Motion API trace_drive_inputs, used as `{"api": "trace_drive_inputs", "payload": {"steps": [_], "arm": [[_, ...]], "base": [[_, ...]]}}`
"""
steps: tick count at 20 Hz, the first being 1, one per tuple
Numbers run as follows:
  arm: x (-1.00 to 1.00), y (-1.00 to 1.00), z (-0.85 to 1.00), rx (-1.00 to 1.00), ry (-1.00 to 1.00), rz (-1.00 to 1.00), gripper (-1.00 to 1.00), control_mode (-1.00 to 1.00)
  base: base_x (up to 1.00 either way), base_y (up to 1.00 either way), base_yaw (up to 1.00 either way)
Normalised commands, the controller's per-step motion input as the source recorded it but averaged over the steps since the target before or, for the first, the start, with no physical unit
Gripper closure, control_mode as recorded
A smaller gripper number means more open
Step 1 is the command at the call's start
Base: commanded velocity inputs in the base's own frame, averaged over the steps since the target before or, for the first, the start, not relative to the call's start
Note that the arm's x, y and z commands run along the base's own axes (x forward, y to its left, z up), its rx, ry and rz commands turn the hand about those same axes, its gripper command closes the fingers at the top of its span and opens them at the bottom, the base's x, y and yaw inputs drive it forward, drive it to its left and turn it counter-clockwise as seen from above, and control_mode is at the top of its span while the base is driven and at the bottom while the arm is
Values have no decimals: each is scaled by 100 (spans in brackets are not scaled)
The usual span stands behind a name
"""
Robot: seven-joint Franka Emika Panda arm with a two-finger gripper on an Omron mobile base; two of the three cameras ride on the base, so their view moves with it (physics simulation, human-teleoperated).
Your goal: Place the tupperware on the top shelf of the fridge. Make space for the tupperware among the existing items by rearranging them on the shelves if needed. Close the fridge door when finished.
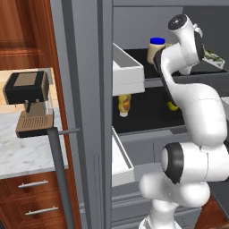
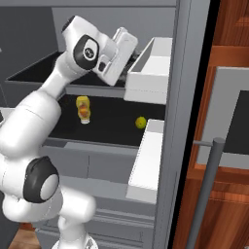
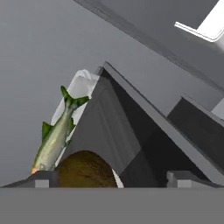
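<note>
The fridge [image 1: 85, 112] stands open with my arm reaching onto its top shelf [image 1: 136, 56]. At the right end of that shelf rests the tupperware [image 1: 214, 58], a shallow white tray. The hand view looks straight at it: a green fish [image 3: 54, 135], a brown lump [image 3: 85, 168] and its white rim [image 3: 81, 83]. My gripper [image 3: 113, 179] is open, fingertips [image 3: 43, 178] spread wide, the tray nearer the left one. A white jar with a blue lid [image 1: 156, 48] stands on the same shelf, left of my hand. On the lower shelf [image 1: 147, 114] are a yellow squeeze bottle [image 2: 83, 109] and a yellow fruit [image 2: 141, 122].
White door bins [image 1: 127, 71] [image 2: 151, 68] jut from both open doors beside the shelves. A long bar handle [image 1: 60, 174] sticks out at the left door, another [image 2: 206, 187] at the right. A coffee machine [image 1: 29, 103] sits on the marble counter to the left.
</note>
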Motion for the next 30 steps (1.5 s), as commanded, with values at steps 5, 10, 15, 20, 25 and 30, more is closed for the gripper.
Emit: {"api": "trace_drive_inputs", "payload": {"steps": [5,10,15,20,25,30], "arm": [[-96,19,0,-10,-10,11,-100,-100],[-100,55,0,-9,0,30,-100,-100],[-100,42,0,-2,13,53,-100,-100],[-90,61,0,-25,34,65,-100,-100],[-58,69,-1,-42,38,59,-100,-100],[-42,17,-29,-36,39,44,-100,-100]], "base": [[0,0,0],[0,0,0],[0,0,0],[0,0,0],[0,0,0],[0,0,0]]}}
